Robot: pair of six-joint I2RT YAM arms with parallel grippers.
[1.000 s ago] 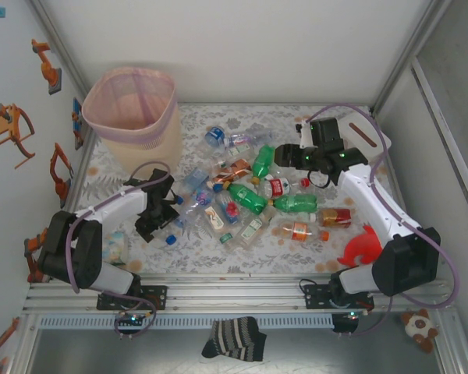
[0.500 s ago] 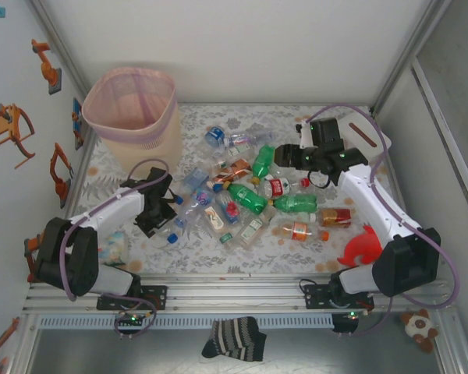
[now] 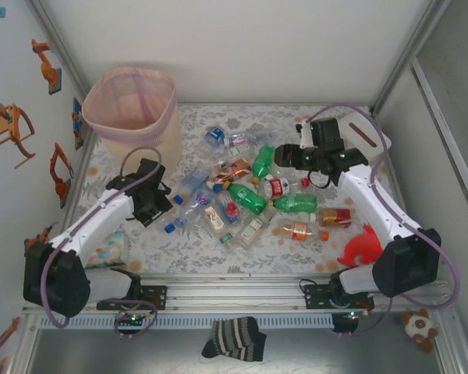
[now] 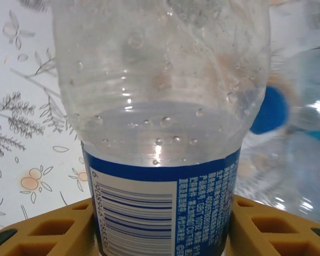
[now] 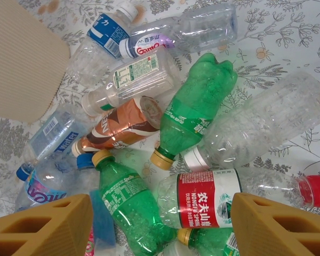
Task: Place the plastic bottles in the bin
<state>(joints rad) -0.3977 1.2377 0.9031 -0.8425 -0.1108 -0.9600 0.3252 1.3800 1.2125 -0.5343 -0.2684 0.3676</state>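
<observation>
A flower-patterned table (image 3: 218, 253) seen from above, with two white robot arms bolted at its near edge. The bin (image 3: 132, 109), a tall pale pink see-through wastebasket, stands at the far left corner. Its contents cannot be made out through the wall.

The plastic bottles (image 3: 246, 191), clear and green, lie in a loose heap across the middle of the table. They overlap so much that many are half covered and they cannot be counted.

The left gripper (image 3: 154, 204) is near the left edge, on the near side of the bin, at the left fringe of the heap. Its wrist camera shows the yellow left fingers (image 4: 48, 234) pressed against both sides of a clear bottle with a blue label (image 4: 160, 106), so the jaws are closed on it. The bottle's top is cut off by the frame and droplets cling inside it. Behind it a blue cap (image 4: 269, 109) is blurred.

The right gripper (image 3: 285, 156) hangs over the far right side of the heap. Its jaws stand wide apart and hold nothing. The yellow right fingers (image 5: 48, 226) sit in the lower corners of its wrist view. Between them, lower down, lie a red-labelled clear bottle (image 5: 208, 198) and a green Sprite bottle (image 5: 125, 205), the green one cut off at the bottom. How far above them the fingers are cannot be told. A tan ribbed surface (image 5: 21, 58) is cut off at that view's upper left, and what it is cannot be told.

A small white box (image 3: 378, 144) at the far right corner is partly hidden by the right arm.
</observation>
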